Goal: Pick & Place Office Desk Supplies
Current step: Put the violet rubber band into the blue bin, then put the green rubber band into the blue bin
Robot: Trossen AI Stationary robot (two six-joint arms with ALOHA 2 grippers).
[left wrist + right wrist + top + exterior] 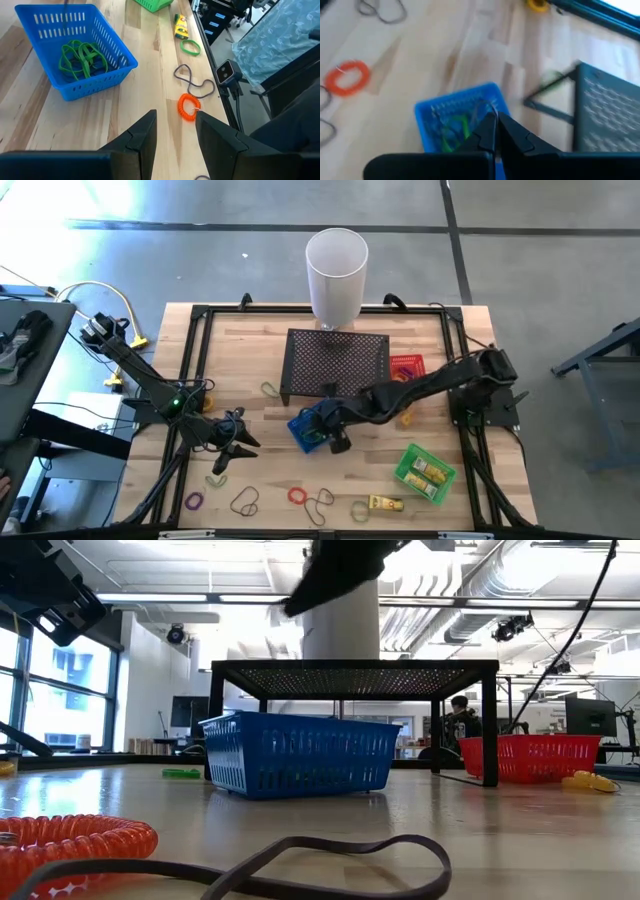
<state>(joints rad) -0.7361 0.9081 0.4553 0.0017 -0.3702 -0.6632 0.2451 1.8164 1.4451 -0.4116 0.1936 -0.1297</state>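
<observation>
Above the blue basket (306,429), right claw (340,444) hangs closed.

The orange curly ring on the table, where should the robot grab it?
Probably best by one side of its coil. The orange curly ring lies flat on the wood, so a gripper should come straight down and pinch across the coil wall, one finger inside the hole and one outside. The left gripper is nearest, open and empty just short of it. The dark band lies close beside it, so choose the far side.
</observation>
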